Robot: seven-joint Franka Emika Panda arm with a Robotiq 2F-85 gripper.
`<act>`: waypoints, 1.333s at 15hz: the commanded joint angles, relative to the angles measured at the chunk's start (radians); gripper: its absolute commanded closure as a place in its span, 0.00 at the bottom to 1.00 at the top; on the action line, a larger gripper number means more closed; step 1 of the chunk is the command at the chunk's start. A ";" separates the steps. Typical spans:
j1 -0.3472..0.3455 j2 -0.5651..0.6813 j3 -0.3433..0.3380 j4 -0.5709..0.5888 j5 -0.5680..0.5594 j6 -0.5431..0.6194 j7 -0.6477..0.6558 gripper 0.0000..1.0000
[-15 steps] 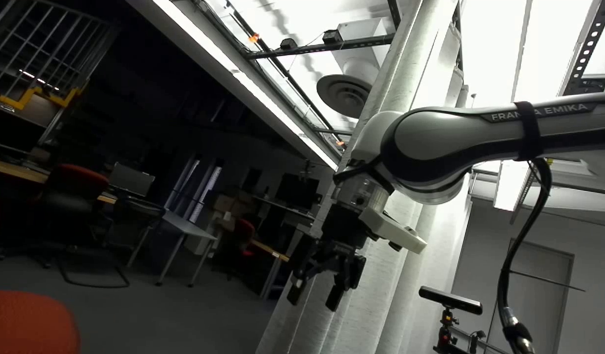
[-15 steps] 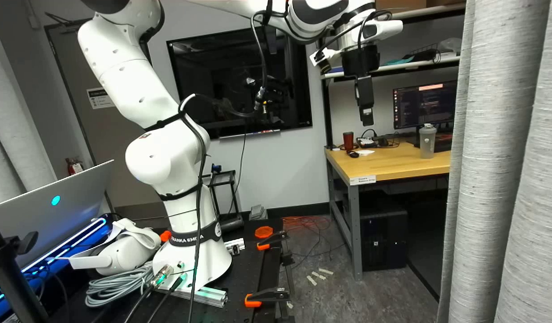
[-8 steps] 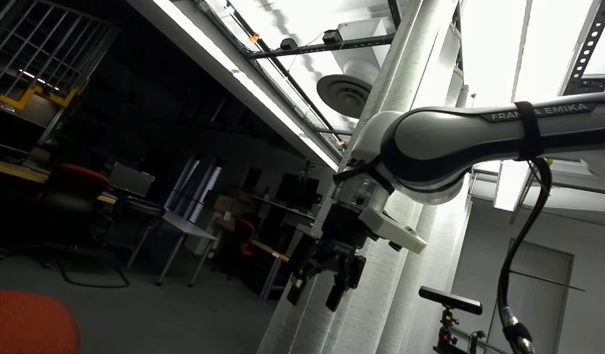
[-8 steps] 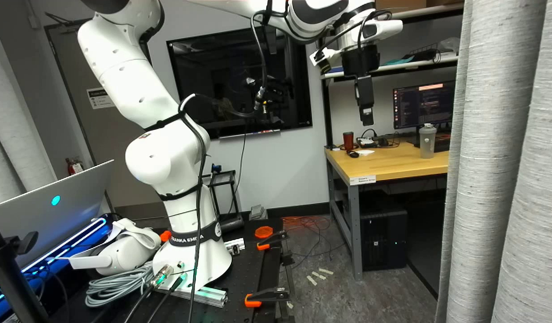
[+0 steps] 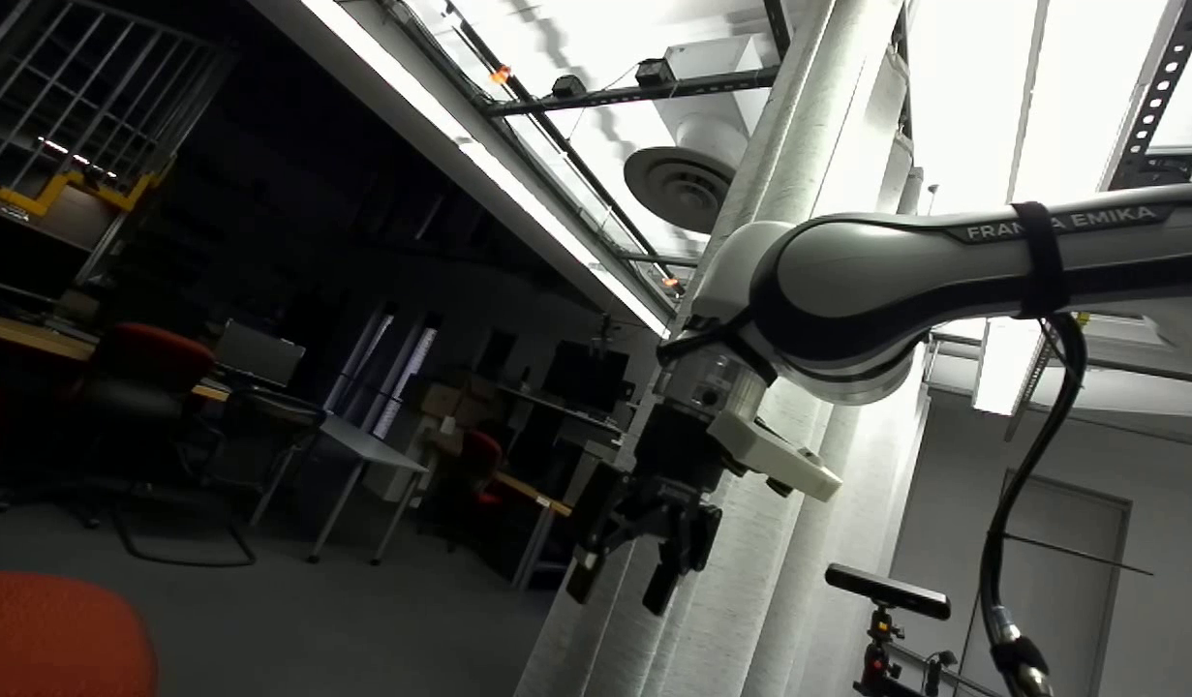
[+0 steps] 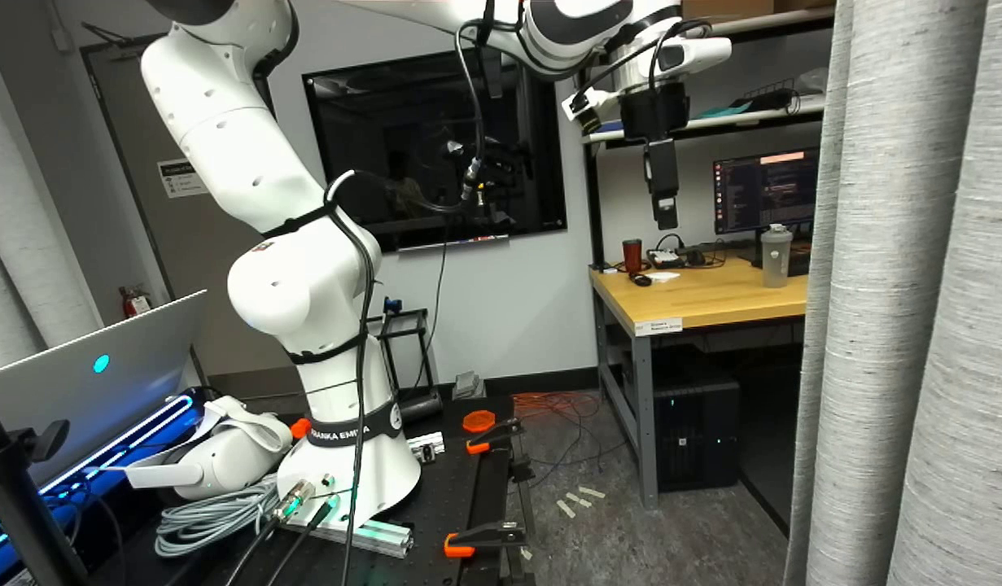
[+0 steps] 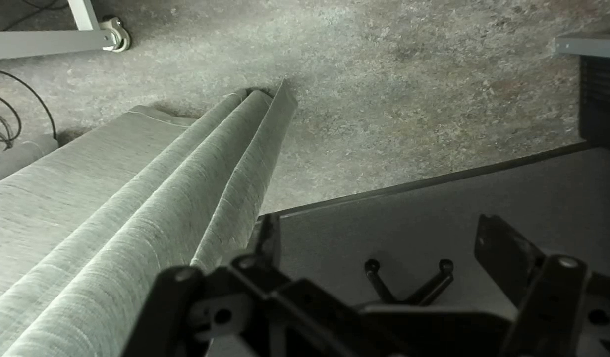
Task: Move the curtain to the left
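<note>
Wrist view shows the gripper (image 7: 376,223) spread wide around nothing, the curtain (image 7: 161,223) hanging beside it, while in an exterior view the curtain's edge has drifted, hiding more of the desk (image 6: 704,303), likely loose sway, so grasping it probably comes next.

Left of the jaws in the wrist view, the tall grey-white woven-fabric curtain (image 7: 151,223) shows fine darker flecks across paler folds; beyond the jaws, the flat floor (image 7: 433,99) is mottled grey, brown and faintly reddish; the angular two-fingered gripper (image 5: 618,590) is black; above its jaws in an exterior view, the rounded arm (image 5: 847,266) is white with black bands
</note>
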 commanded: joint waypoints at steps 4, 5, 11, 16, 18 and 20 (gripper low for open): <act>0.010 0.071 -0.012 0.040 -0.019 0.003 0.013 0.00; 0.013 0.085 -0.009 0.037 -0.019 0.017 0.019 0.00; 0.013 0.160 -0.022 0.047 -0.014 0.084 0.017 0.00; 0.003 0.185 -0.069 0.073 -0.012 0.073 -0.058 0.00; -0.004 0.191 -0.091 0.084 -0.016 0.068 -0.081 0.00; -0.011 0.196 -0.113 0.093 -0.027 0.058 -0.117 0.00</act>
